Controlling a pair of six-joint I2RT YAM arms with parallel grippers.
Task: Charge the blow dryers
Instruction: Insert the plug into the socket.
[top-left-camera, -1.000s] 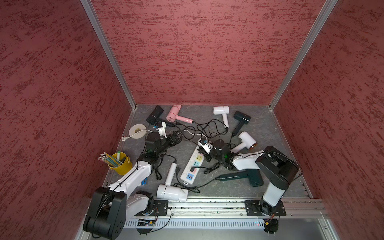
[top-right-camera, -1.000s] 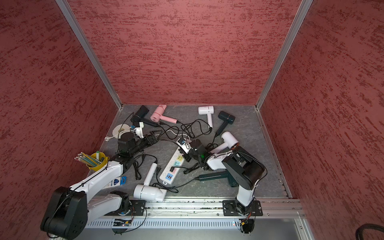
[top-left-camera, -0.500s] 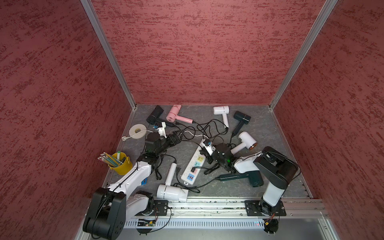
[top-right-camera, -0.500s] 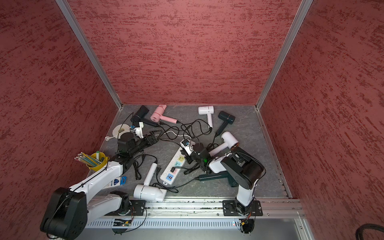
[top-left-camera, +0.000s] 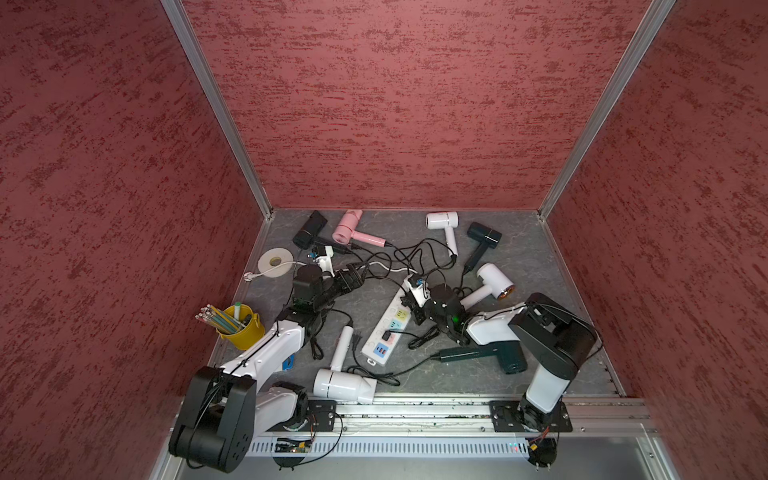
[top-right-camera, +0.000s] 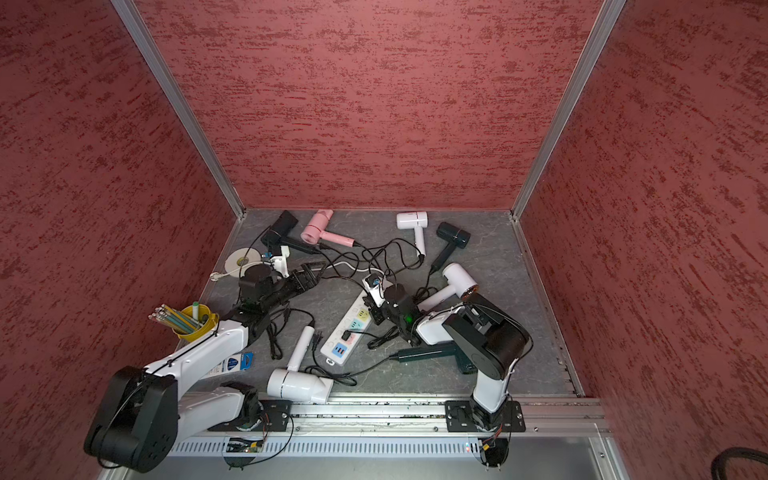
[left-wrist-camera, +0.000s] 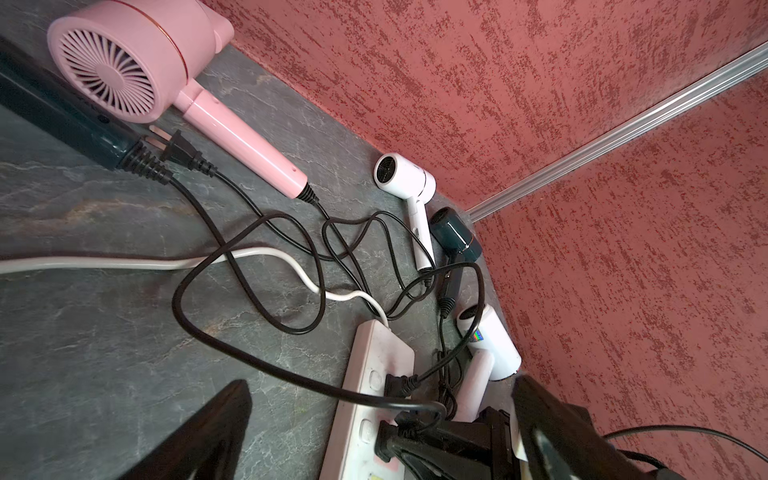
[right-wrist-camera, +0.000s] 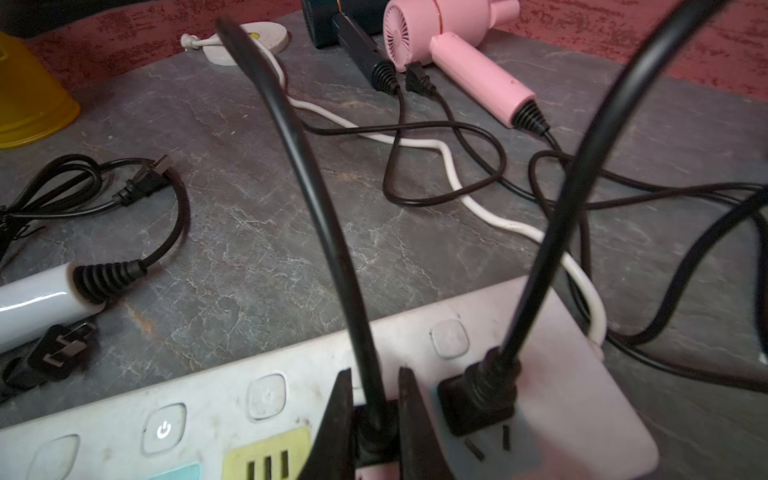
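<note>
on the grey veined bench (top-left-camera: 540, 257): white power strip (top-left-camera: 384, 332) in the middle, blow dryers (top-left-camera: 349, 226) scattered flat around it, black cords (left-wrist-camera: 176, 293) tangled between; by the left edge, tape roll (top-left-camera: 274, 261) and yellow cup (top-left-camera: 245, 332) of pencils (top-left-camera: 212, 318).

Your two arms are white links with chunky black joints. Left arm (top-left-camera: 266, 353) reaches over a blue and white box; right arm (top-left-camera: 552, 345) shows a green light (top-left-camera: 456, 319). Thin black cables run along both, over black base plates (top-left-camera: 530, 417).

The right gripper (right-wrist-camera: 372, 409) pinches a black plug (right-wrist-camera: 374, 436) on the power strip (right-wrist-camera: 561, 374). Another plug (right-wrist-camera: 478, 399) sits in the strip just beside it.
</note>
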